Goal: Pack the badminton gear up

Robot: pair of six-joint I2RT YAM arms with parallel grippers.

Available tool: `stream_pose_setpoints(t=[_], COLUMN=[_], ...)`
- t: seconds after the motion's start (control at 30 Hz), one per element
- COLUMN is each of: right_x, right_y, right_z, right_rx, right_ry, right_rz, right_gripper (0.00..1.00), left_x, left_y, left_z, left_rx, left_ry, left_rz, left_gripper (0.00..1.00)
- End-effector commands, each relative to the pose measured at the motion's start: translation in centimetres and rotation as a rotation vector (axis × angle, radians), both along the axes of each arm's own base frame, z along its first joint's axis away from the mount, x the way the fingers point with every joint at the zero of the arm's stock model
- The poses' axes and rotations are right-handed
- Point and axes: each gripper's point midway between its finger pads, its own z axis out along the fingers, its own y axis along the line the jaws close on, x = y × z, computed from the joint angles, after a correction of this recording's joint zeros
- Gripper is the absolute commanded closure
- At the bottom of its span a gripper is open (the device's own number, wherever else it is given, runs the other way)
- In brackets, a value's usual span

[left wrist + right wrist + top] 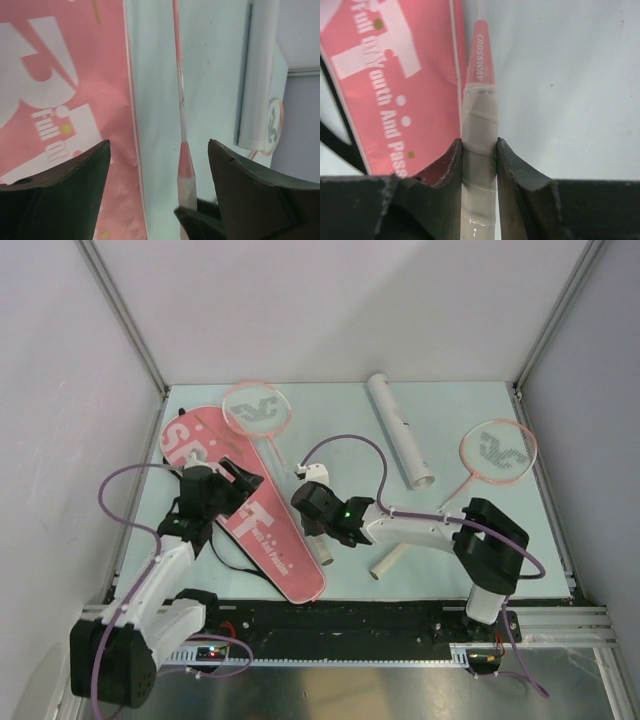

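A pink bag (245,510) lettered in white lies slantwise at the left, with its black strap (225,552) trailing beside it. One pink-rimmed racket (255,405) lies along the bag's right edge. My right gripper (479,150) is shut on that racket's pale handle (479,125), low by the bag (395,75). My left gripper (159,150) is open above the bag's edge (65,100), and the racket's thin shaft (181,90) shows between its jaws without touching them. A second racket (497,450) lies at the right. The white tube (400,430) lies behind the middle.
The second racket's handle (390,560) ends near my right forearm (420,528). White walls with metal posts close in the table's left, right and far sides. The tube (260,75) lies to the right of the left gripper's view.
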Motion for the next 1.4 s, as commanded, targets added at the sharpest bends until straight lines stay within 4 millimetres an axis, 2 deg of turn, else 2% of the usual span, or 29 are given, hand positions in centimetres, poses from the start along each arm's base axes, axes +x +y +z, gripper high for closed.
stream_pose_setpoints(t=[0.0,0.13,0.33,0.5,0.67,0.83,0.97,1.1,1.23,1.37], right_x=[-0.5,-1.6,-2.8,-3.5,-3.6,-4.0,-4.4,-5.0,-5.8,-6.4], right_y=[1.3,1.5,1.8,1.7,2.0,1.8,1.6,1.5,1.6,1.2], right_z=[4.8,5.3,5.6,5.6,6.5,7.1,7.5,7.1,6.4,6.1], right_rx=[0.109,0.132,0.169,0.204,0.247,0.277,0.292,0.284,0.27,0.253], right_ry=[-0.057,-0.049,-0.044,-0.038,-0.044,-0.051,-0.062,-0.056,-0.038,-0.026], right_rz=[-0.02,-0.004,0.011,0.007,0.01,0.008,0.008,0.025,0.062,0.102], right_gripper=[1.0,1.0,1.0,1.0,1.0,1.0,1.0,1.0,0.99,0.91], left_x=[3.2,4.5,4.8,3.9,2.5,1.5,1.3,1.5,1.5,1.4], left_y=[-2.8,-4.6,-6.4,-6.9,-7.8,-8.1,-8.0,-8.7,-9.3,-9.8], left_z=[2.0,1.4,-0.4,-1.5,-1.2,-2.0,-2.5,-2.3,-1.9,-1.1], left_rx=[-0.131,-0.133,-0.116,-0.11,-0.117,-0.124,-0.119,-0.138,-0.158,-0.175], left_ry=[-0.133,-0.12,-0.08,-0.066,-0.097,-0.083,-0.07,-0.066,-0.07,-0.09], left_rz=[-0.082,-0.146,-0.193,-0.214,-0.251,-0.27,-0.258,-0.279,-0.299,-0.329], left_gripper=[0.18,0.18,0.22,0.27,0.28,0.31,0.33,0.37,0.51,0.83])
